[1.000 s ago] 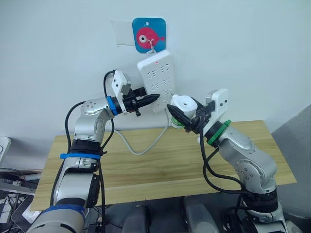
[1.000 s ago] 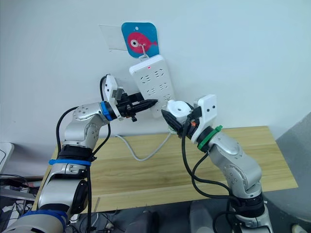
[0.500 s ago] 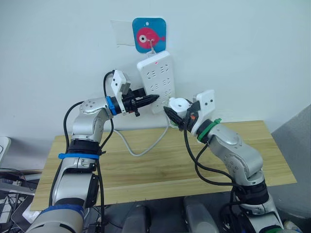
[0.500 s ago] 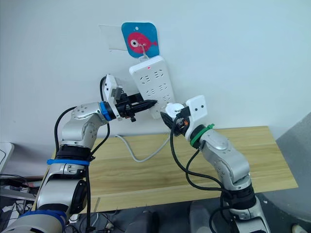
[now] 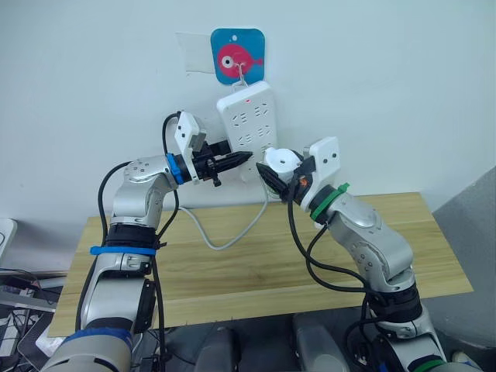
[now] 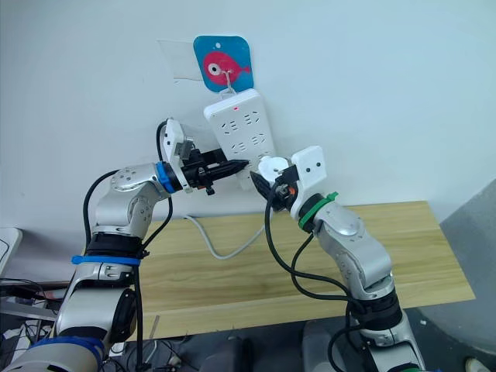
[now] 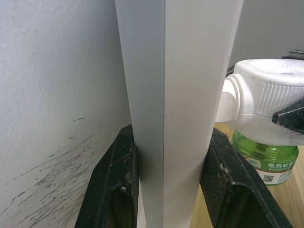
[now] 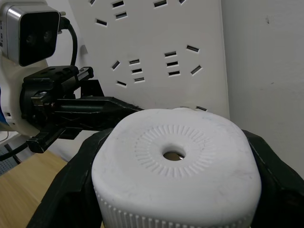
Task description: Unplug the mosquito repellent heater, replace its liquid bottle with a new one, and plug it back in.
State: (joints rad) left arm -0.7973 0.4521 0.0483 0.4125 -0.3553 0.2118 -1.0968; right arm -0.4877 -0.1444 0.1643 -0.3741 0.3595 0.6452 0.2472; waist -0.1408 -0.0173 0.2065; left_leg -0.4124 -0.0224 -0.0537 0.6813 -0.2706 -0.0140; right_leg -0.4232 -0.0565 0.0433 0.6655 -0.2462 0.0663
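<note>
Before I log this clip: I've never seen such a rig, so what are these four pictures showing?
It is a humanoid robot with two arms. Two pictures look down from its head; the other two come from cameras on its wrists. The left gripper clamps the edge of the white power strip hanging on the wall, steadying it. The right gripper holds the mosquito repellent heater, with a green bottle under it, close to the strip's lower sockets. On the wooden table lies the strip's white cable.

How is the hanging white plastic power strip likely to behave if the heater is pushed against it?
The white plastic power strip looks rigid, but it hangs from one hook, so it would probably swing. The left gripper, shut on its edge, should steady it.
</note>
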